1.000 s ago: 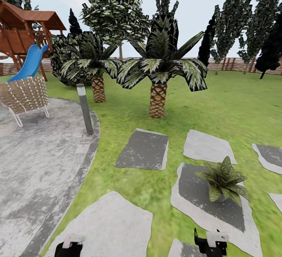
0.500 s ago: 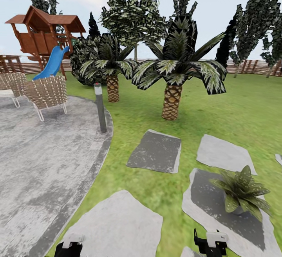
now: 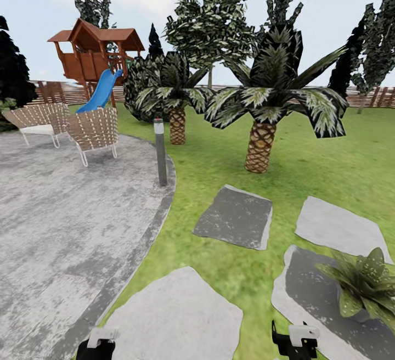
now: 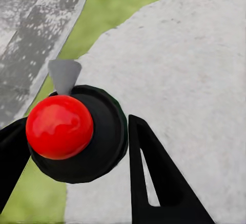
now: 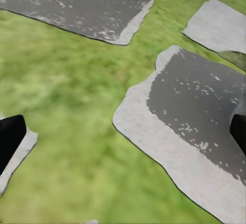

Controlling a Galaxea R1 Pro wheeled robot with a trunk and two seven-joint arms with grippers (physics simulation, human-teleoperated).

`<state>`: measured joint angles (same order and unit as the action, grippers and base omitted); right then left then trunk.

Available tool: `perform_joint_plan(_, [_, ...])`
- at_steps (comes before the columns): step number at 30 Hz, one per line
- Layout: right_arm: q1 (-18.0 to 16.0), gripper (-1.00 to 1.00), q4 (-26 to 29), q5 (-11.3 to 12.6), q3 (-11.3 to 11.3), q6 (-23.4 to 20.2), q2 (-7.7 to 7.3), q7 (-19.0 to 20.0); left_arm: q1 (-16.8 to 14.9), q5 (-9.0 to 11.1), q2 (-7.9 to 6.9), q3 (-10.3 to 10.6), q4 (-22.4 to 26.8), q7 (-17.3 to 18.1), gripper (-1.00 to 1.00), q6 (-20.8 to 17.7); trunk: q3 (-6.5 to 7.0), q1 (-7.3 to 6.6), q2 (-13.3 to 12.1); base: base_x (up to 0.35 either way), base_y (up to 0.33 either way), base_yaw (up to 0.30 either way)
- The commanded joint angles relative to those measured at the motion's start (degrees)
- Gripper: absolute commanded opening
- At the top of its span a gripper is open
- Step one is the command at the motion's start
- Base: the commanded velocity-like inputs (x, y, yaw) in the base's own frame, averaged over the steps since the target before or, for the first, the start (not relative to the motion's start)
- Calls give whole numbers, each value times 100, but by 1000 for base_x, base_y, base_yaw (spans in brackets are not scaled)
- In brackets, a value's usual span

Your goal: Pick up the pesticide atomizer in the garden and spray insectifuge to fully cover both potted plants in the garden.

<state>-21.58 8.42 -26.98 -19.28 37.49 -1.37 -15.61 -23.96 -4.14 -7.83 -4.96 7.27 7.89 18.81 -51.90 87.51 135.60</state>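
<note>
My left gripper [image 4: 77, 152] is closed around the atomizer [image 4: 77, 134]; its red round top [image 4: 60, 126] sits on a black body held between my two dark fingers [image 4: 154, 183], with a small grey nozzle [image 4: 64, 75] jutting from it; below it lie a pale slab [image 4: 174, 70], a strip of grass [image 4: 102, 14] and the patio [image 4: 31, 24] edge; in the head view that gripper [image 3: 97, 343] shows at the bottom edge over the near slab [image 3: 175, 316].

My right gripper [image 5: 123, 137] stands wide, its dark fingertips [image 5: 10, 139] far apart at the two sides of the wrist picture, nothing between them but grass [image 5: 66, 116] and grey slabs [image 5: 189, 126]; in the head view it [image 3: 293, 341] hangs at the bottom edge, near a dark slab [image 3: 318, 299].

One potted plant [image 3: 365, 288] sits on that dark slab at my right, low and speckled, its grey pot [image 3: 356, 313] just visible under the leaves; the second plant I cannot find.

Ahead on the lawn [image 3: 219, 157] stand two palms [image 3: 263, 107]; a short post lamp [image 3: 160, 151] stands at the patio [image 3: 66, 212] rim; on the patio are two woven chairs [image 3: 93, 129]; behind them a wooden playhouse [image 3: 96, 52] with a blue slide [image 3: 101, 91]; a slatted fence [image 3: 373, 98] runs along the back.
</note>
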Motion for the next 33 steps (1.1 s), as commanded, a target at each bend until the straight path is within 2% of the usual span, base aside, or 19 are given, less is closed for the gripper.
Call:
perform_joint_plan(1, [-4,100,-7,-62,-21,12,-2,-39,-4,-44,1,-50,-7,29,-100,17,0,-1,2,0,0,241])
perform_joint_plan(11, [-4,100,-7,-62,-17,12,7,-38,-3,-48,1,-49,-7,29,-100,17,26,-1,2,0,0,261])
perform_joint_plan(33, [-4,100,-7,-62,-15,12,14,-38,-5,-51,1,-49,-7,29,-100,17,-37,-1,2,0,0,281])
